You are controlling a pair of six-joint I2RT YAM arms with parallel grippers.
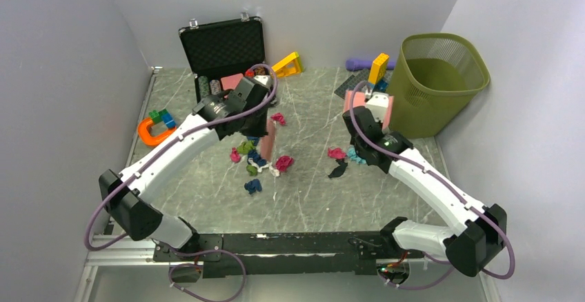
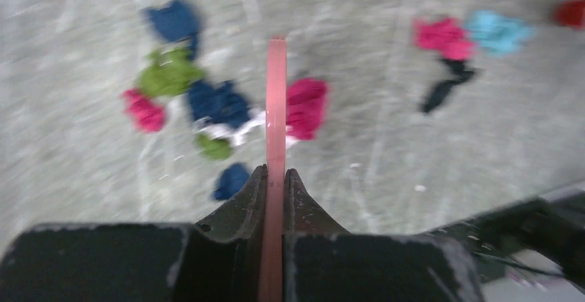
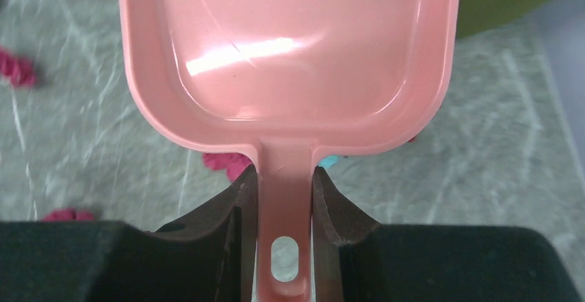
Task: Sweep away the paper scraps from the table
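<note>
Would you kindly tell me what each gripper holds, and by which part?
Right gripper: the pink dustpan, by its handle. Left gripper: a thin pink tool, by its near end.

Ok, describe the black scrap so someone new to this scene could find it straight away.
Start at the green basket in the table's far right corner and come toward the middle, to three scraps beside the right arm. The black scrap lies nearest the arm bases, close by a magenta one and a teal one; it alone is black, long and flattish.
</note>
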